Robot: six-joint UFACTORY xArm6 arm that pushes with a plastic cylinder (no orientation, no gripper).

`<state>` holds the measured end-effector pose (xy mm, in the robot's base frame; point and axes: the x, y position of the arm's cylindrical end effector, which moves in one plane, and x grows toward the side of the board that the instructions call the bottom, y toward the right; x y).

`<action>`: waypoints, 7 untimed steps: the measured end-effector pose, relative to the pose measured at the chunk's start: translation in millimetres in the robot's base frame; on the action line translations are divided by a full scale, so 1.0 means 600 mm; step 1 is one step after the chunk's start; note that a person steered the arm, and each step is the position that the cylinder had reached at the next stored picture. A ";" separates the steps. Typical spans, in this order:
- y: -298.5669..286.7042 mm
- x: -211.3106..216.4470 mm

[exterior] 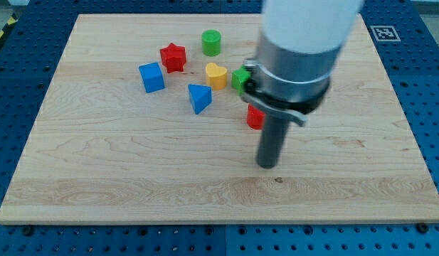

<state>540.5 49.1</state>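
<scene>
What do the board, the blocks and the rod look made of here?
Board: pale wood, matte, with visible grain lines. Blocks, such as the blue cube and red star: probably plastic, solid saturated colours with a slight sheen. Rod: dark and smooth, metal or plastic, hard to tell; my tip rests below the partly hidden red block.

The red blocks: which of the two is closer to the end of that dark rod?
The red block half hidden behind the arm, just up and left of my tip. The red star sits far off toward the view's top left, beside the blue cube.
</scene>
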 end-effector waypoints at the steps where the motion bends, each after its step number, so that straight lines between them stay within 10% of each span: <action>1: -0.045 -0.051; 7: 0.082 -0.111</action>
<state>473.9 98.1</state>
